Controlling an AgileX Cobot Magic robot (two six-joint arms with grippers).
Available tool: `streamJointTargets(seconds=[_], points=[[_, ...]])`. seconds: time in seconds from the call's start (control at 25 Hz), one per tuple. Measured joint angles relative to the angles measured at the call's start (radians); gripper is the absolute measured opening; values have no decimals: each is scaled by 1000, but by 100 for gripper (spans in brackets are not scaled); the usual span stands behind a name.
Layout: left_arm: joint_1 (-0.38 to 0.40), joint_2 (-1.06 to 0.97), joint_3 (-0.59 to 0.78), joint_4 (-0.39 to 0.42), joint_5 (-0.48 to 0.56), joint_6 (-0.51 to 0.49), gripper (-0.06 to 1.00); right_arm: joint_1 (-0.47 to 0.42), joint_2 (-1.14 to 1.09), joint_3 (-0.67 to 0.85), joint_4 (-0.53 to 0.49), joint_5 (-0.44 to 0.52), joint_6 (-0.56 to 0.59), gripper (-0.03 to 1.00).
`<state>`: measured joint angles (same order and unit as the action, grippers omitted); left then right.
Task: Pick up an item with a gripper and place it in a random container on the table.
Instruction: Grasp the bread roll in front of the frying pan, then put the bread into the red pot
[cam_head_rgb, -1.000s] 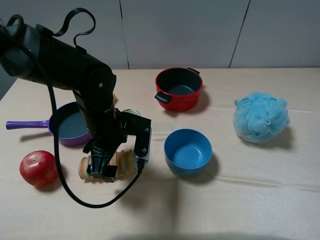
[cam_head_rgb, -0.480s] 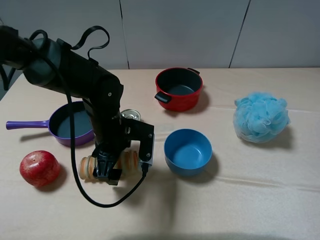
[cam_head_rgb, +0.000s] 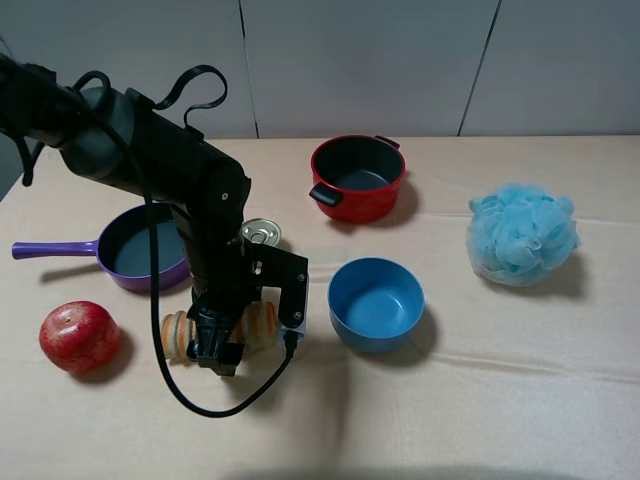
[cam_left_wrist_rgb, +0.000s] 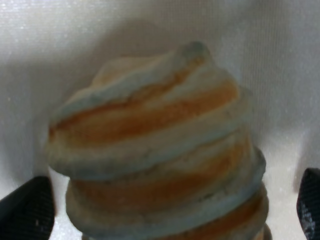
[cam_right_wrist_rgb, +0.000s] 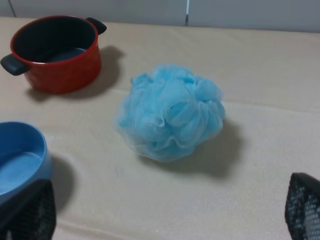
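The ribbed tan and orange-brown bread loaf (cam_head_rgb: 262, 322) lies on the table (cam_head_rgb: 470, 400) between the apple and the blue bowl. My left gripper (cam_head_rgb: 216, 347) is down over its middle and hides that part. In the left wrist view the loaf (cam_left_wrist_rgb: 155, 145) fills the frame and the gripper (cam_left_wrist_rgb: 165, 212) is open, with a black fingertip (cam_left_wrist_rgb: 25, 210) on each side and a gap to the loaf. The red pot (cam_head_rgb: 357, 178) with a dark inside stands at the back centre and also shows in the right wrist view (cam_right_wrist_rgb: 55, 52). My right gripper (cam_right_wrist_rgb: 165, 210) is open and empty.
A blue bowl (cam_head_rgb: 375, 303) sits right of the loaf. A purple long-handled pan (cam_head_rgb: 140, 250) and a tin can (cam_head_rgb: 262, 231) are behind it. A red apple (cam_head_rgb: 79, 337) lies at the left. A blue bath puff (cam_head_rgb: 522, 235) is at the right.
My left arm has dropped lower over the loaf. The loaf still lies on the table in about the same place.
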<state>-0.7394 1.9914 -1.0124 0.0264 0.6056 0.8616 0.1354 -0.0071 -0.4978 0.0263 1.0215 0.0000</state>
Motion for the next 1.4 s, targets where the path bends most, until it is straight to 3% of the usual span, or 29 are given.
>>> streamJointTargets(seconds=[0.24,0.48,0.56,1.04,1.4], points=[[0,0,0,0,0,0,90,0,0,0,0,0,0,69],[0,0,0,-1,-5,-1,56,0,0,0,0,0,0,69],[0,0,0,-2,-7,-1,51,0,0,0,0,0,0,69],[0,0,0,-13,-7,-1,41,0,0,0,0,0,0,69],[0,-3,-3,-14,8,-1,41,0,0,0,0,0,0,69]])
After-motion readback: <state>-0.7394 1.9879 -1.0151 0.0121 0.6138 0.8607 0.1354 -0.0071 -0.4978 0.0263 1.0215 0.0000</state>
